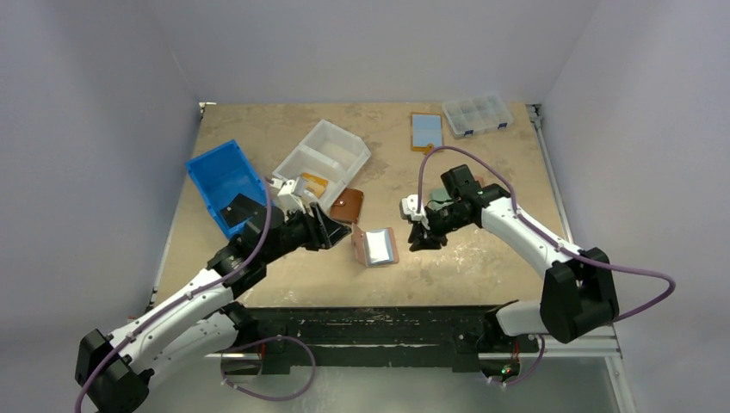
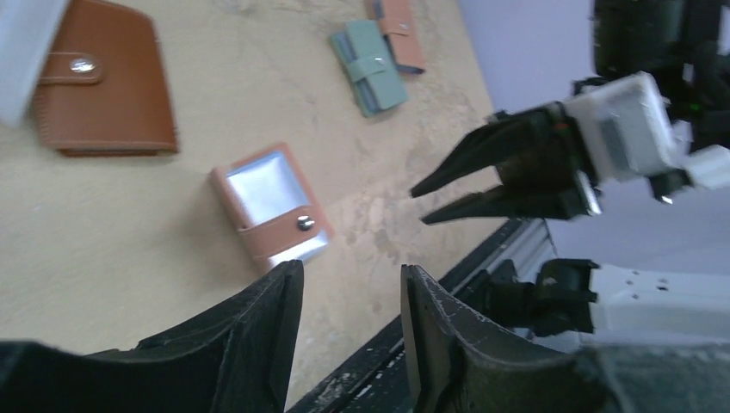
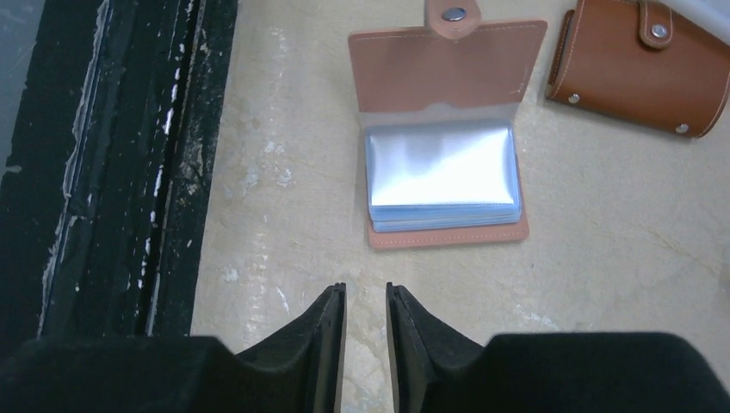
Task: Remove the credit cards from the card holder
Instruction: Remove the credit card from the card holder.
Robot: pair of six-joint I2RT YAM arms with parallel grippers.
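- Credit cards (image 3: pixel 443 176): stacked in the opened card holder (image 3: pixel 448 64), just ahead of the right gripper (image 3: pixel 363 291) fingertips; none has been removed yet.
- Right gripper: fingers narrowly parted, nothing held.
- Left gripper (image 2: pixel 351 271): fingers parted, nothing held; holder just beyond its tips.

The left end effector (image 2: pixel 349 277) reaches toward the middle, jaws parted and empty. The right end effector (image 3: pixel 366 292) tilts downward opposite it, jaws narrowly apart, holding nothing.
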